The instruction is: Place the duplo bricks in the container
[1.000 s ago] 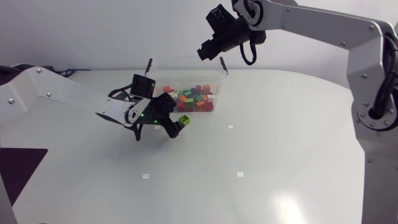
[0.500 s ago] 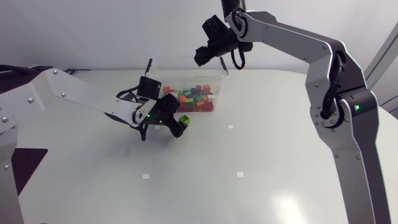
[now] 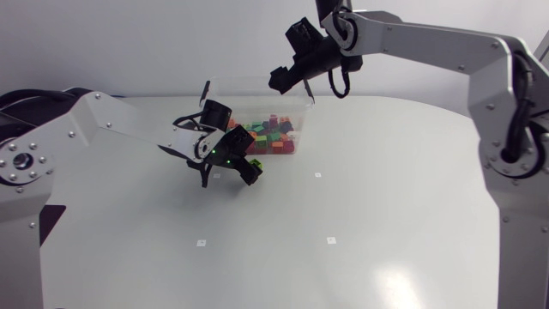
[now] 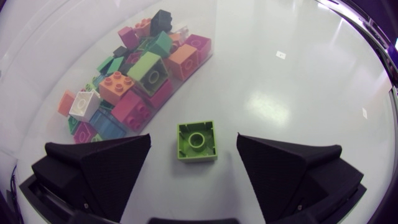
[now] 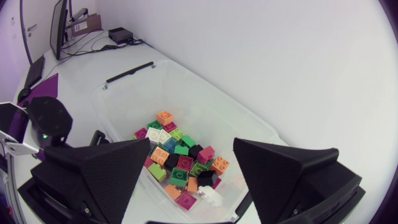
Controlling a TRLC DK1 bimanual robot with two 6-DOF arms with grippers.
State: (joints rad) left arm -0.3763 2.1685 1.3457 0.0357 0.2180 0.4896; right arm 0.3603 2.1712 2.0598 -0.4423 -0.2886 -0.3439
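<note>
A lime green duplo brick lies upside down on the white table, between the spread fingers of my left gripper, which is open and low over it. The same green brick shows just in front of the clear container. The container holds several bricks in orange, pink, green, white and black. My right gripper hangs open above the container, with nothing between its fingers; the right gripper is over the container's back rim.
The container's wall stands just ahead of the left gripper, with the brick pile behind it. The left arm stretches across the table's left side. Small white markers dot the table.
My right gripper has opened above the container. The left gripper has shifted slightly over the green brick and stays open.
</note>
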